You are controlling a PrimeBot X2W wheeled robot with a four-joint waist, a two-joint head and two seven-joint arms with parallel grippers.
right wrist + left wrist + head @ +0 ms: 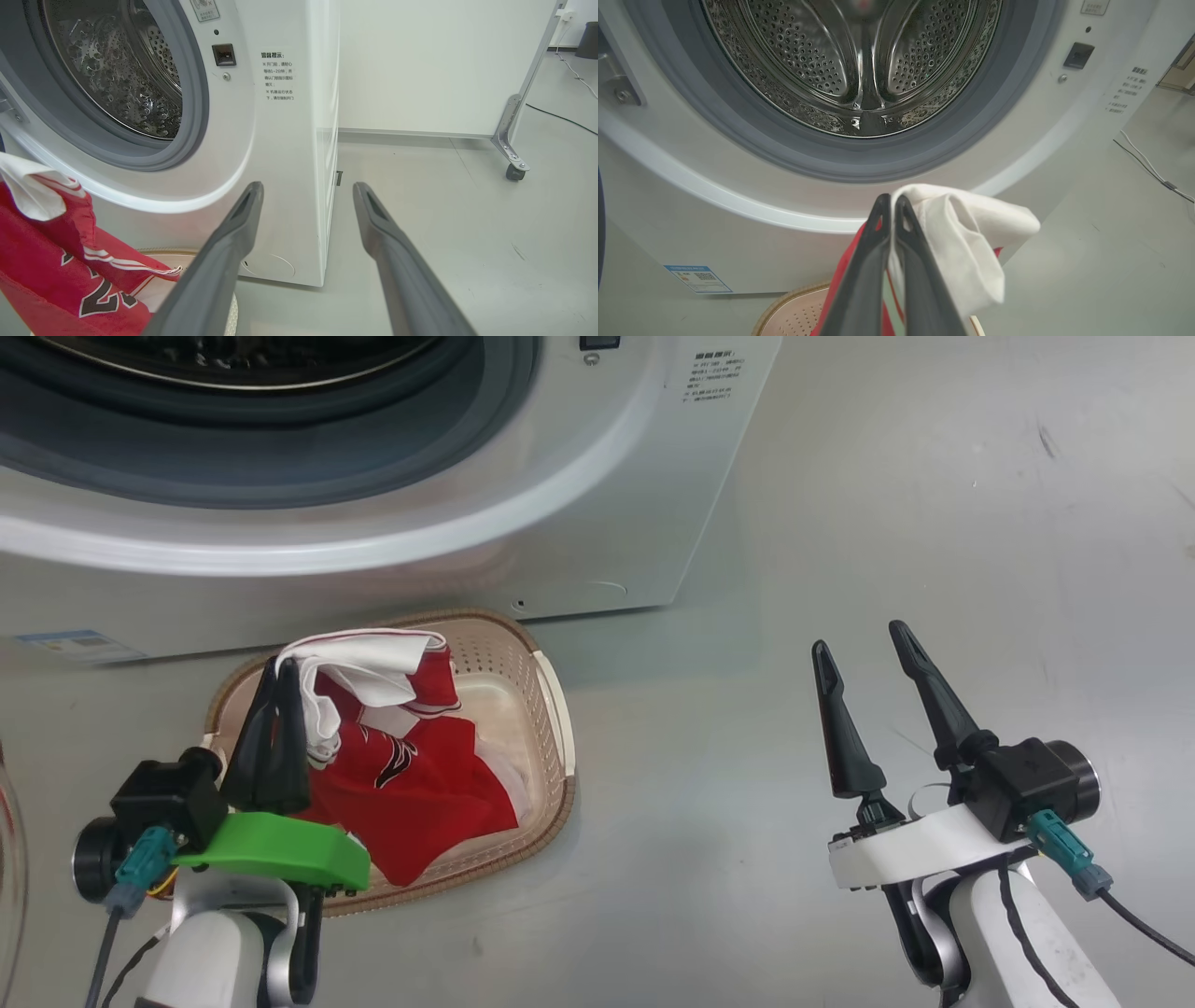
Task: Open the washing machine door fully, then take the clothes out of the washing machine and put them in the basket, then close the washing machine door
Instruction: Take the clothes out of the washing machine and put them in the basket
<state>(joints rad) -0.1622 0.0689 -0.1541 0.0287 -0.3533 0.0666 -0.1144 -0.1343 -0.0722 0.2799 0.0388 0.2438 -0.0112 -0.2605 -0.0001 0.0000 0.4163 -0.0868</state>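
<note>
Left gripper (280,665) pinched on clothes (420,775) over basket (553,709).
Dark tapered fingers (859,280) clamp the white trim; soft red fabric drapes into the perforated cream basket with woven-look rim, just before the white washer (607,523). Right gripper (859,637) spread wide, empty, well apart.
</note>
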